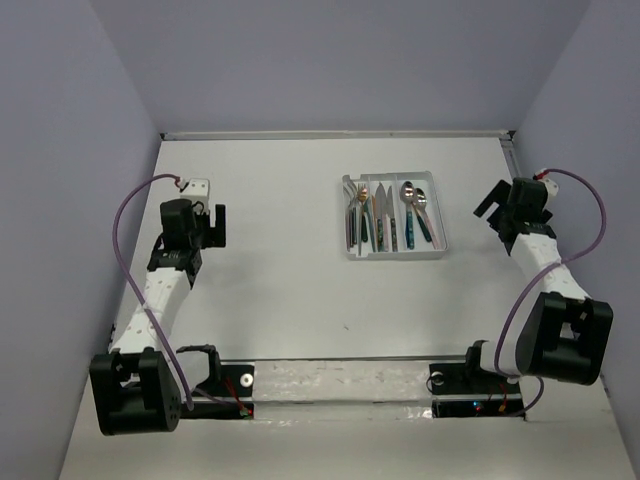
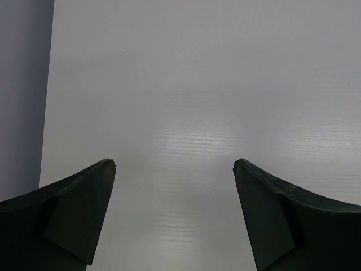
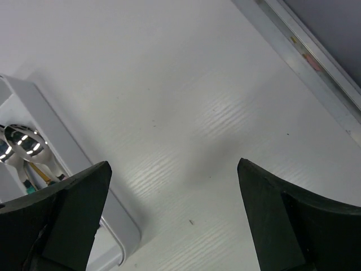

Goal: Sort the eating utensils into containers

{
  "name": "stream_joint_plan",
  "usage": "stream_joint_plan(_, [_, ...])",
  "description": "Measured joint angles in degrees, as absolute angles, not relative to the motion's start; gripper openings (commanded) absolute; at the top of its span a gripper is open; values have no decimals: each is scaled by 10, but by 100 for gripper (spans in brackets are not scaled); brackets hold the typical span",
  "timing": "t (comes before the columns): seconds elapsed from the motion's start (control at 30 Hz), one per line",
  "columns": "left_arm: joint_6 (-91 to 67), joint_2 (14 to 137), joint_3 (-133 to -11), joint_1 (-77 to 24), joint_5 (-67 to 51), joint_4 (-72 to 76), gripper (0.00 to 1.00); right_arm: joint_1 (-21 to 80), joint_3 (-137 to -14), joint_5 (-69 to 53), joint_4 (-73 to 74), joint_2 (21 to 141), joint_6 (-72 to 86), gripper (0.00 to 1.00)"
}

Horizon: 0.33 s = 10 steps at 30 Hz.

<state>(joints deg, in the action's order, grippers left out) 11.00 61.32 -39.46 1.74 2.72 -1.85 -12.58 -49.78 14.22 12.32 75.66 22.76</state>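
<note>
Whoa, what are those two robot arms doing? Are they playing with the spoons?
Right now neither arm is holding anything. The left pincer and the right pincer are both open and empty, hanging over the table, one at each side. All the utensils I can see lie in the white tray between them, with the spoons in its right-hand compartment. No cutlery shows loose on the table, so the sorting looks finished.

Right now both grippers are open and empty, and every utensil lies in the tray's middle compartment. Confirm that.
One thing is wrong: the utensils lie across all three compartments of the tray, as the top external view shows. The left gripper and right gripper are indeed open and empty.
</note>
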Motion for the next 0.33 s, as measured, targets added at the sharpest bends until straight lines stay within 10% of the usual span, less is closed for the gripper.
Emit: stream_joint_plan(0.33, [116, 615, -388, 17, 35, 6, 99, -117, -497, 108, 95, 751, 230, 99])
